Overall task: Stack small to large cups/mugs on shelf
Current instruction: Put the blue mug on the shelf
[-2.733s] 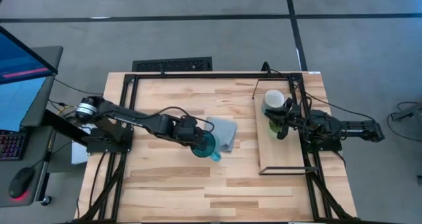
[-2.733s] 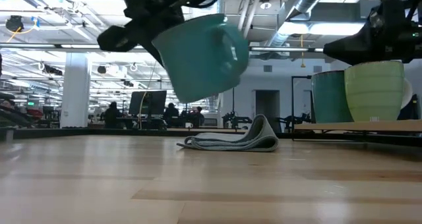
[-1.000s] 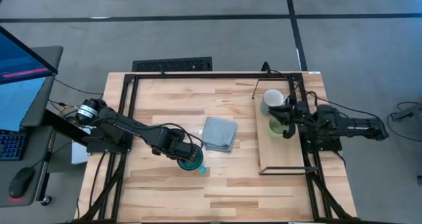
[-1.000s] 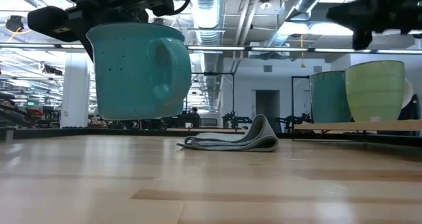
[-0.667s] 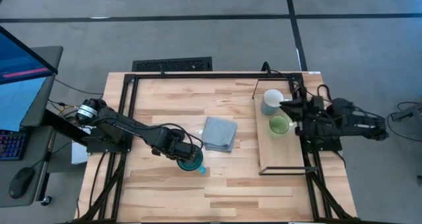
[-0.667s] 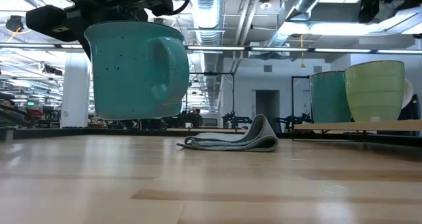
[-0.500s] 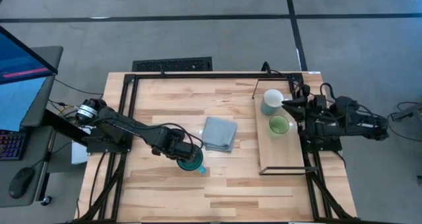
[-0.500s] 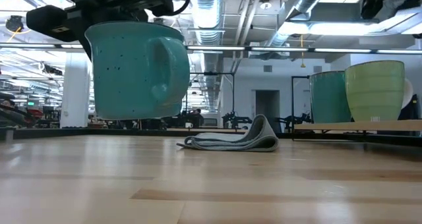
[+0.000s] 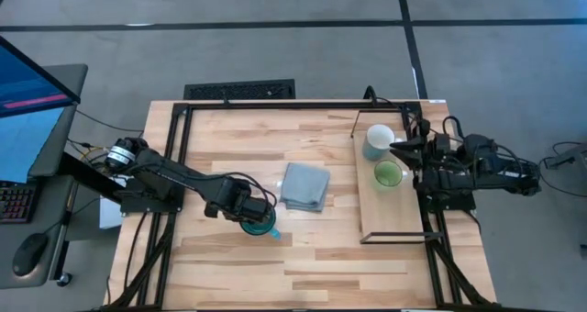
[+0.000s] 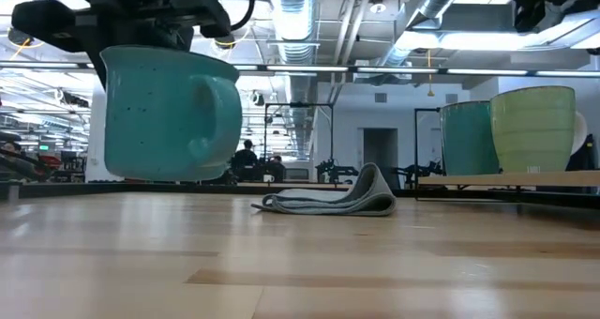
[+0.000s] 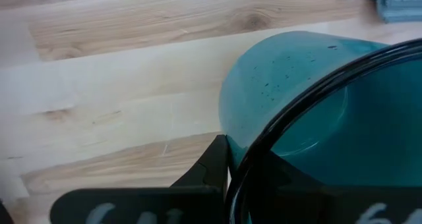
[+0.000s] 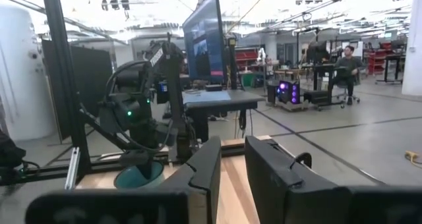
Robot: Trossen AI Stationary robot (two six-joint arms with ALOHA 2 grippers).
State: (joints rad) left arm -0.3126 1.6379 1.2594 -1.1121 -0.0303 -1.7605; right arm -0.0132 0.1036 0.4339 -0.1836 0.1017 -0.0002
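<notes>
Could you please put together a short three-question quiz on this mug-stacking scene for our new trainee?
1. True or false: the left gripper holds the speckled teal-blue handled mug clear above the slatted wooden tabletop.
2. Which mugs stand on the long light-wood shelf? A) the white mug and the light green mug; B) only the teal-blue one; C) none.
3. Fill in: the folded grey-blue cloth lies between the teal-blue mug and the ____.

Key: 1 true; 2 A; 3 shelf.
</notes>
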